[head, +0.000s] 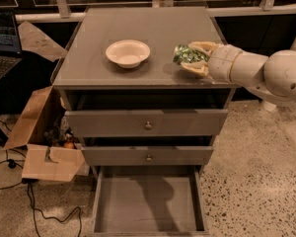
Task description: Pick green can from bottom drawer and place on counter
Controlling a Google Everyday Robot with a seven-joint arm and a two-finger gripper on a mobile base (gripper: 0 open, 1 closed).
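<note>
Dim, warm light falls from above. The tabletop shows a soft sheen; the gripper, opening around the green can at its right edge, catches the light palely. A dark shadow lies across the bottom drawer floor.

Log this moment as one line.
gripper: opening around green can, over counter | bottom drawer: open | bowl: on counter, apart from can
</note>
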